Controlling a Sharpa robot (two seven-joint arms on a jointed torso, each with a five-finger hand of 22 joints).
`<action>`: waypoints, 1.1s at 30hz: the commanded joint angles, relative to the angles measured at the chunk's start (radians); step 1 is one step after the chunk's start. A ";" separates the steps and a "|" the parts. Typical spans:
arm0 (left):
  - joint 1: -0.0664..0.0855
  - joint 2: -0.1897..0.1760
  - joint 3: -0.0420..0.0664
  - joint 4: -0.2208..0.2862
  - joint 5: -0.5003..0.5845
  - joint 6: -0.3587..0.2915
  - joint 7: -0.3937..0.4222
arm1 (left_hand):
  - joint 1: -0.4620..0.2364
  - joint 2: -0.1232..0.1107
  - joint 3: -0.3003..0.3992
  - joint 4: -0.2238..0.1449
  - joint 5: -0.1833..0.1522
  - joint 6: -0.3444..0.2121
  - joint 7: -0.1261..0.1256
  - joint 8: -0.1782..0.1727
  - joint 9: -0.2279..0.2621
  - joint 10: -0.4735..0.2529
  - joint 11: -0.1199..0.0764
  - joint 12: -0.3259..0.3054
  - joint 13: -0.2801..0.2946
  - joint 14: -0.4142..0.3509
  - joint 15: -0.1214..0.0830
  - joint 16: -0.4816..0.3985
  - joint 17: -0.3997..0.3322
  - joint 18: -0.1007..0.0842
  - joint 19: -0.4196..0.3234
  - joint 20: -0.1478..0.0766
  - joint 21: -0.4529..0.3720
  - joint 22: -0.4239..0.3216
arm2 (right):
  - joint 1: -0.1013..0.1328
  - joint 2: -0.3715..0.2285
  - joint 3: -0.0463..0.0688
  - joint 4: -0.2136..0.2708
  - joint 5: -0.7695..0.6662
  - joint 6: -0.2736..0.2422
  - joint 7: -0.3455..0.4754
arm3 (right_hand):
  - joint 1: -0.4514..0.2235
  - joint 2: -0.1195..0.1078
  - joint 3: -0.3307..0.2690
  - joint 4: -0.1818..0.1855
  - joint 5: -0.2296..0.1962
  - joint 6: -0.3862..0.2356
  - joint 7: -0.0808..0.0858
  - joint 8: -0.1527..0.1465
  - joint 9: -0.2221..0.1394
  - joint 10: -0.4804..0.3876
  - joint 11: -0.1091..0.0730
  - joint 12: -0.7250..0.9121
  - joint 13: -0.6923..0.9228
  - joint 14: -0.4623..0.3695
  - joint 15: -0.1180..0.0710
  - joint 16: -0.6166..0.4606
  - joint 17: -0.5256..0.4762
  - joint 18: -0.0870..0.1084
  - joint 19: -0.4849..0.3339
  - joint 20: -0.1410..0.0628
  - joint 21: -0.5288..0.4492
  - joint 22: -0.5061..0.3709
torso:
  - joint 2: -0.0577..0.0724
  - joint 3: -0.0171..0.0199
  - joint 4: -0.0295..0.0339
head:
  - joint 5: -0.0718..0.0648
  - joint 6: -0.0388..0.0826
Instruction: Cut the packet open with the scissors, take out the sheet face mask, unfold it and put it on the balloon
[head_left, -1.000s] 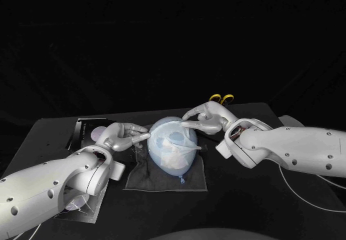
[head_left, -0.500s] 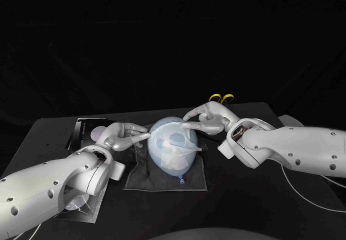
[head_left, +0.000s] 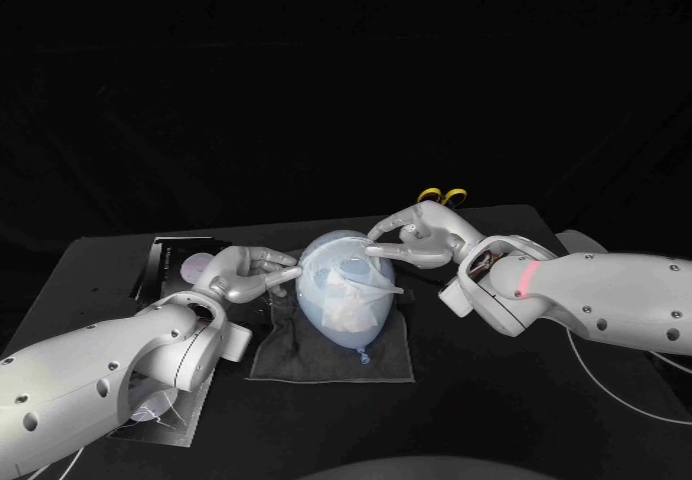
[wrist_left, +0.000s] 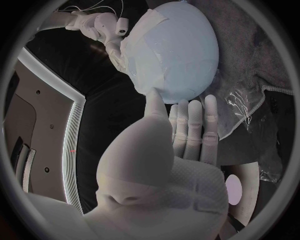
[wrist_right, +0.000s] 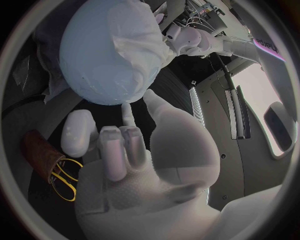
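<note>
A pale blue balloon (head_left: 343, 262) lies on a dark cloth (head_left: 332, 358) with the white sheet mask (head_left: 346, 305) draped over it. My left hand (head_left: 245, 273) touches the balloon's left side with straight fingers (wrist_left: 189, 122); the balloon (wrist_left: 181, 45) and mask (wrist_left: 145, 57) lie just beyond them. My right hand (head_left: 414, 238) rests thumb and a fingertip on the balloon's far right top, its other fingers (wrist_right: 119, 145) curled; there the thumb tip meets the mask's upper edge. Yellow-handled scissors (head_left: 443, 196) lie behind the right hand.
A cut packet (head_left: 176, 262) lies at the left by my left arm. Clear film (wrist_left: 250, 107) lies on the cloth (wrist_left: 256, 45) beside the balloon. The scissors' handles (wrist_right: 62, 184) lie close behind my right hand. The table's far edge runs just behind the scissors.
The right hand's thumb and fingertip have shifted slightly on the balloon's top. The left hand, the balloon and the mask stay as they were.
</note>
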 joint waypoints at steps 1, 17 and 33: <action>0.001 0.003 0.001 0.003 -0.003 0.019 -0.002 | -0.003 0.005 -0.007 0.000 -0.004 -0.005 -0.001 0.006 -0.001 -0.009 0.001 0.002 -0.001 -0.009 0.000 -0.004 -0.001 0.007 -0.008 -0.002 0.001 0.001 | 0.001 -0.002 0.000 0.002 -0.003 0.013 0.038 | 0.007 -0.001 -0.007 0.002 0.005 -0.007 0.004 -0.006 -0.002 0.119 0.021 0.004 0.263 0.105 0.009 0.004 0.263 0.017 -0.007 0.000 -0.008 -0.002 | 0.000 -0.0002 0.0000 | 0.000 0.000; 0.001 0.004 0.001 0.003 -0.003 0.019 -0.005 | -0.003 0.006 -0.007 0.000 -0.004 -0.004 -0.002 0.007 -0.001 -0.010 0.001 0.002 -0.001 -0.010 0.000 -0.004 -0.001 0.007 -0.009 -0.001 0.001 0.001 | 0.002 0.007 0.000 -0.019 -0.032 0.032 -0.005 | 0.039 0.018 -0.015 0.008 0.005 -0.005 0.005 -0.004 -0.008 0.119 0.022 0.004 0.263 0.105 0.011 0.004 0.263 0.016 -0.005 0.002 -0.006 0.001 | 0.000 -0.0010 0.0013 | -0.002 -0.001; 0.001 0.003 0.001 0.003 -0.004 0.018 -0.007 | -0.002 0.007 -0.007 0.000 -0.004 -0.004 -0.002 0.008 -0.001 -0.011 0.001 0.003 -0.001 -0.012 0.000 -0.004 -0.002 0.007 -0.010 -0.001 0.001 0.001 | 0.001 0.025 0.000 -0.033 -0.115 0.027 -0.058 | 0.071 0.028 -0.018 0.004 0.004 -0.007 0.007 -0.005 -0.015 0.119 0.024 0.004 0.263 0.105 0.012 0.004 0.263 0.015 0.000 0.003 -0.001 0.006 | 0.001 0.0000 0.0002 | 0.000 -0.001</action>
